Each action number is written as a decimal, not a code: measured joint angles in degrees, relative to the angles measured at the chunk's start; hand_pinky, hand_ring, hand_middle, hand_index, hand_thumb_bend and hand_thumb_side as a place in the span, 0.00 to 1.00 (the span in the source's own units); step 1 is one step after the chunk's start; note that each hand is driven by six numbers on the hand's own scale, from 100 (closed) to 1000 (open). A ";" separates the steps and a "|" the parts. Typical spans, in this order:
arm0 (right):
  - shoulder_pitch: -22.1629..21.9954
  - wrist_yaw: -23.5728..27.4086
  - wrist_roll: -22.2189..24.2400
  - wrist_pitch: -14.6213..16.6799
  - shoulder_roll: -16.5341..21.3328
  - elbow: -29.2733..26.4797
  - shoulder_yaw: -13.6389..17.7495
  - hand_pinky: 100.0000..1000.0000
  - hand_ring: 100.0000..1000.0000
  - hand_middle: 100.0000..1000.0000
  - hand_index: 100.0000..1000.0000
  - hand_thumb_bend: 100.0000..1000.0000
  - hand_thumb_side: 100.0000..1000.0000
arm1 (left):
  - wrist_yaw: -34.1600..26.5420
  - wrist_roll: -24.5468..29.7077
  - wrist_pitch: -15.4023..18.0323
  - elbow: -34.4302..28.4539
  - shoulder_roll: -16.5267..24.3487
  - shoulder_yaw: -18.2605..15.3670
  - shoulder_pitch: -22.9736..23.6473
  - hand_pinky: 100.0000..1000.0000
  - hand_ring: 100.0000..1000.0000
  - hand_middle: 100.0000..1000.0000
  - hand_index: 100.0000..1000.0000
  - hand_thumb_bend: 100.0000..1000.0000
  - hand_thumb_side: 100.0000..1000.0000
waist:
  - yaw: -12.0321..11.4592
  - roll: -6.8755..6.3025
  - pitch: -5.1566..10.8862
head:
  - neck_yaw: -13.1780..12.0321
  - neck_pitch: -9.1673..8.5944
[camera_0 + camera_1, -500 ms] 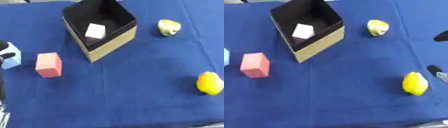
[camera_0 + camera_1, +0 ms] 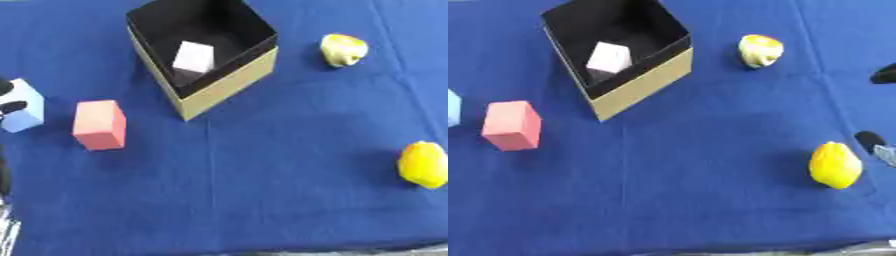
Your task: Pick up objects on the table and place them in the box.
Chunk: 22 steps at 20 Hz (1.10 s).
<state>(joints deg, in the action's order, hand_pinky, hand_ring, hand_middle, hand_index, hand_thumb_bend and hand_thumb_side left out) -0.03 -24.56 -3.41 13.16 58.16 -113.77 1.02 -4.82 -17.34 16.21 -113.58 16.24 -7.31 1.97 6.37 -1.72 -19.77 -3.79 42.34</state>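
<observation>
- Blue cloth-covered table [image 2: 262,200] fills both views.
- Open cardboard box with black interior and tan outer walls [image 2: 229,84] sits upper-centre, one corner turned toward the camera.
- Pale pink cube [image 2: 193,57] is already inside the box, tilted against the black inner wall.
- Red-pink rectangular block [image 2: 99,124] stands upright on the cloth, left of the box, apart from it.
- Light blue block [image 2: 24,106] lies at the far left edge, near the red-pink block but not touching it.
- Left hand [image 2: 10,98]: only dark fingertips show at the left edge, right at the light blue block; grip state cannot be told, contact unclear.
- Pale yellow round fruit-like object [image 2: 759,50] is right of the box, well apart from it.
- Bright yellow lemon-shaped object [image 2: 835,164] lies lower right on the cloth.
- Right hand [image 2: 871,140]: dark finger parts show at the right edge, just beside the lemon-shaped object, not touching; opening cannot be told.
</observation>
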 measured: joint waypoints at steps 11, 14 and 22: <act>-2.62 -1.28 2.36 -2.02 2.13 0.00 -2.36 0.81 0.80 0.77 0.82 0.39 0.32 | 0.06 0.00 -0.02 0.00 0.00 0.00 0.02 0.62 0.73 0.65 0.84 0.09 0.71 | 0.29 -0.03 0.00 | 0.60 -0.46; -3.05 -1.61 4.52 -3.21 3.40 0.00 -3.58 0.82 0.81 0.78 0.83 0.42 0.33 | 0.06 0.06 -0.09 0.00 0.00 0.00 0.03 0.62 0.73 0.65 0.84 0.09 0.71 | 0.30 -0.04 0.01 | 1.65 -0.62; -2.98 -2.44 8.55 -5.66 6.22 0.00 -5.57 0.82 0.82 0.79 0.84 0.46 0.31 | 0.07 0.16 -0.20 0.00 0.00 0.02 0.03 0.61 0.73 0.65 0.84 0.09 0.71 | 0.39 -0.13 0.03 | 2.87 -1.04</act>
<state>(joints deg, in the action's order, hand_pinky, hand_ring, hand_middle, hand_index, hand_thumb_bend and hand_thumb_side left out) -3.00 -27.00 5.14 7.51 64.38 -113.77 -4.55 -4.75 -17.18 16.01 -113.58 16.24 -7.30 2.01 6.76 -1.84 -19.74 -0.93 41.30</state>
